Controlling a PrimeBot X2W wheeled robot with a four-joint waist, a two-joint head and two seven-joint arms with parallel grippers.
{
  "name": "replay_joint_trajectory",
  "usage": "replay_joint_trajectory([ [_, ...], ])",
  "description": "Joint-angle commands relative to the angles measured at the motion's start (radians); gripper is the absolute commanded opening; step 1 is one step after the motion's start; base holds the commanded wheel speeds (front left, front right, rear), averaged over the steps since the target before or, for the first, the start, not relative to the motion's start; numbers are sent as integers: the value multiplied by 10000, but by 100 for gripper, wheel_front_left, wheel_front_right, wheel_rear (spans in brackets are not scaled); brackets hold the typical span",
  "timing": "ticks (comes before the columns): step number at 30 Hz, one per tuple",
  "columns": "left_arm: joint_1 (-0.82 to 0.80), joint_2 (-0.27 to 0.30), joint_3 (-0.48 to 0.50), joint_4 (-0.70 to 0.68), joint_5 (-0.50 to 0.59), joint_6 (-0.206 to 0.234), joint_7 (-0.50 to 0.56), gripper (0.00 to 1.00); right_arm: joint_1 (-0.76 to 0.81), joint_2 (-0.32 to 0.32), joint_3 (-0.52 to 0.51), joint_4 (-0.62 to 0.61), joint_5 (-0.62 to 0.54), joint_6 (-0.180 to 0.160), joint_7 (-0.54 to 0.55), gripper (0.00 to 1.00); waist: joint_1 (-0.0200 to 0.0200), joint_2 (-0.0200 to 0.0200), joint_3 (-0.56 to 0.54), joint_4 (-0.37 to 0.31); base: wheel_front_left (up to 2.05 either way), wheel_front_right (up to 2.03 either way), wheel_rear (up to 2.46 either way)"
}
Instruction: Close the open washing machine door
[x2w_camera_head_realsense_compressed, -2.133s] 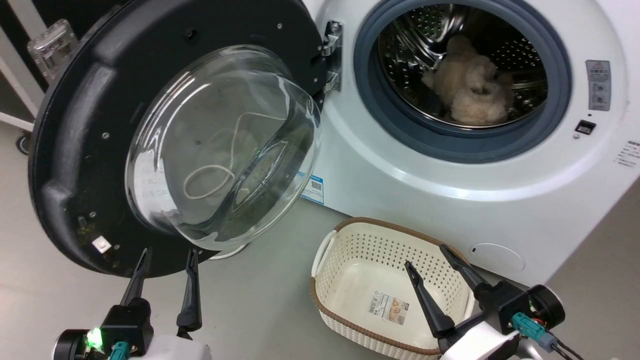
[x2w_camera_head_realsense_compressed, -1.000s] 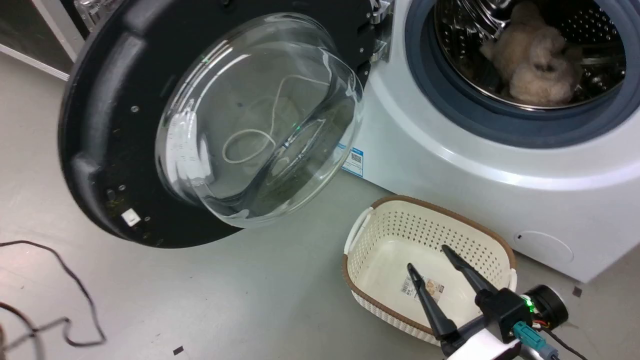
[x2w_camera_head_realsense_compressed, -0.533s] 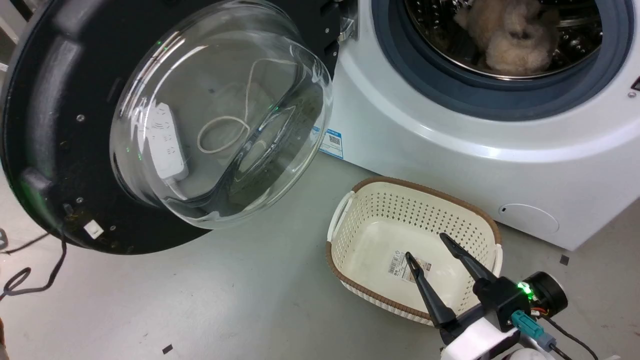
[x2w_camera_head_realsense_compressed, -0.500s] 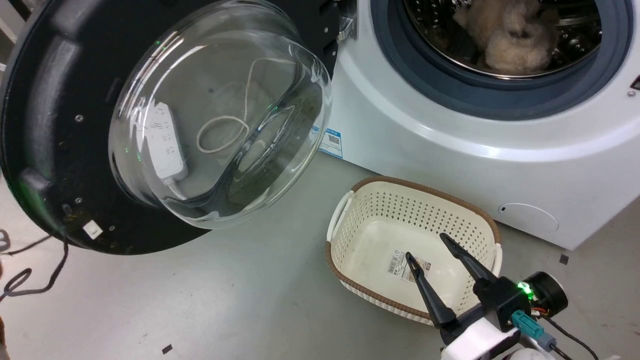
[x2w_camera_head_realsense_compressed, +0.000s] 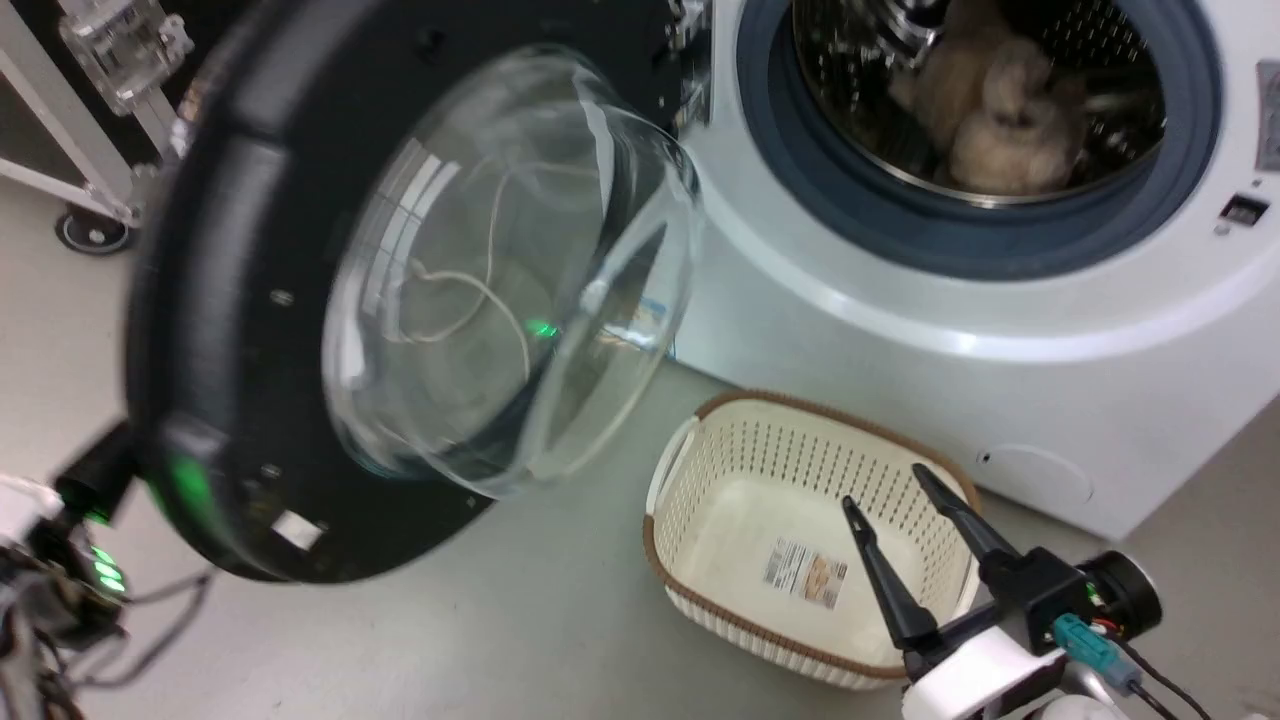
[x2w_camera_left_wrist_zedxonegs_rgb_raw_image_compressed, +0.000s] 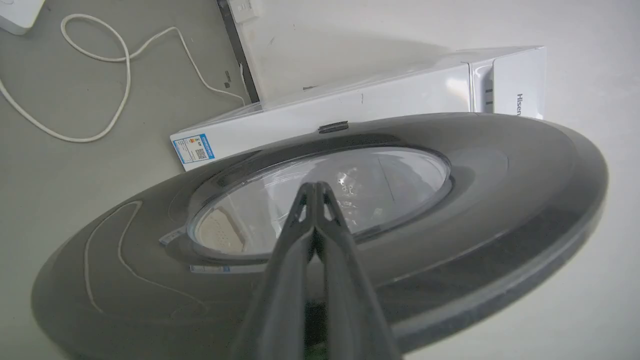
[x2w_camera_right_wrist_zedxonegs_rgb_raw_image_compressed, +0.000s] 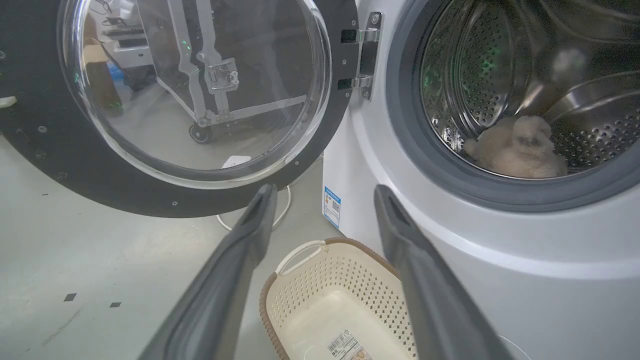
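Note:
The washing machine door (x2w_camera_head_realsense_compressed: 230, 300) stands open at the left, blurred, its glass bowl (x2w_camera_head_realsense_compressed: 500, 280) bulging toward the white washing machine (x2w_camera_head_realsense_compressed: 900, 330). In the left wrist view my left gripper (x2w_camera_left_wrist_zedxonegs_rgb_raw_image_compressed: 315, 186) is shut, tips against the door's outer face (x2w_camera_left_wrist_zedxonegs_rgb_raw_image_compressed: 500, 190). In the head view its fingers are hidden behind the door. My right gripper (x2w_camera_head_realsense_compressed: 885, 487) is open and holds nothing, above a cream basket (x2w_camera_head_realsense_compressed: 790, 465). The right wrist view looks between the right gripper's fingers (x2w_camera_right_wrist_zedxonegs_rgb_raw_image_compressed: 324, 192) at the hinge (x2w_camera_right_wrist_zedxonegs_rgb_raw_image_compressed: 365, 55) and the steel drum (x2w_camera_right_wrist_zedxonegs_rgb_raw_image_compressed: 475, 75).
A beige plush toy (x2w_camera_head_realsense_compressed: 1000, 120) lies in the drum. The basket sits on the floor just before the machine, below the door's swing. A wheeled metal frame (x2w_camera_head_realsense_compressed: 90, 120) stands far left. A white cable (x2w_camera_left_wrist_zedxonegs_rgb_raw_image_compressed: 100, 75) loops on the floor beyond the door.
The head camera has shifted. The door now looks narrower and blurred, swung toward the machine. Part of my left wrist with green lights has appeared at its lower left edge. The right gripper stays open.

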Motion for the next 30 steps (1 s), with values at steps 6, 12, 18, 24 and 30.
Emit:
replay_joint_trajectory([
  [6,1195,-904,-390,-1102,-274,-14,582,0,336,158,-626,-60,201,8,-45,100,0,0,-792,-71,0,0,0],
  [12,2577,-1953,-964,-2648,-300,220,930,0,485,200,-1016,-164,118,8,-45,100,0,0,-1113,-589,0,0,0],
  [18,3720,-2467,-1902,-3935,-618,434,867,0,577,202,-1211,-203,52,8,-45,100,0,0,-971,-1391,0,0,0],
  [24,4411,-2533,-3157,-4372,-1452,384,131,0,307,47,-982,-165,12,8,-45,100,0,0,-679,-2736,0,0,0],
  [30,4420,-2537,-4591,-4389,-2172,209,-964,0,-37,-118,-997,-274,-4,8,-45,100,0,0,-246,-4225,0,0,0],
])
